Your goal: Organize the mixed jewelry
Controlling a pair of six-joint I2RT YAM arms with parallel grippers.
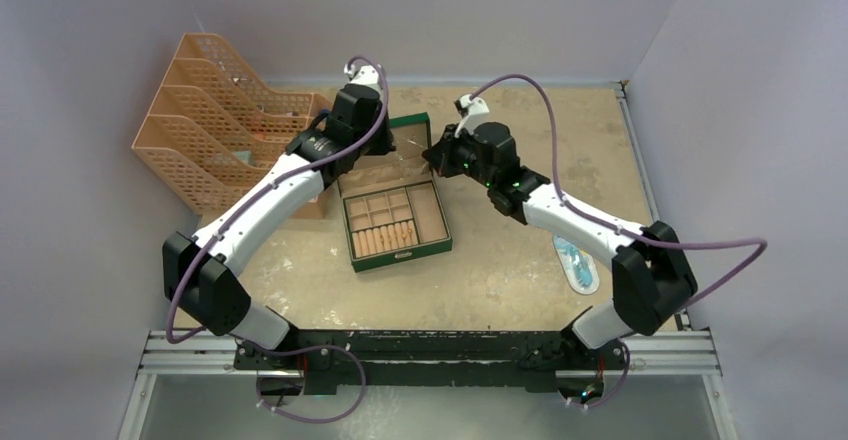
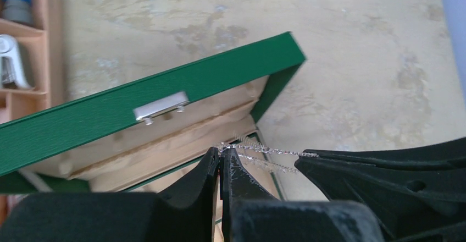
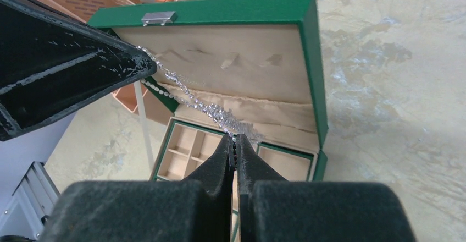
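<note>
A silvery glittery chain [image 3: 192, 100] is stretched in the air between my two grippers, above the open green jewelry box [image 1: 395, 220]. My left gripper [image 2: 221, 151] is shut on one end of the chain [image 2: 264, 151]. My right gripper [image 3: 234, 138] is shut on the other end. In the top view both grippers meet over the box's raised lid [image 1: 408, 135], the left gripper [image 1: 385, 145] coming from the left and the right gripper [image 1: 432, 155] from the right. The tiny gold-orange rings are not visible.
The box's tan compartments [image 3: 187, 148] lie below the grippers. An orange mesh file rack [image 1: 205, 120] stands at the back left, holding small items [image 2: 14, 0]. A light-blue oval packet [image 1: 577, 263] lies at the right, by the right arm.
</note>
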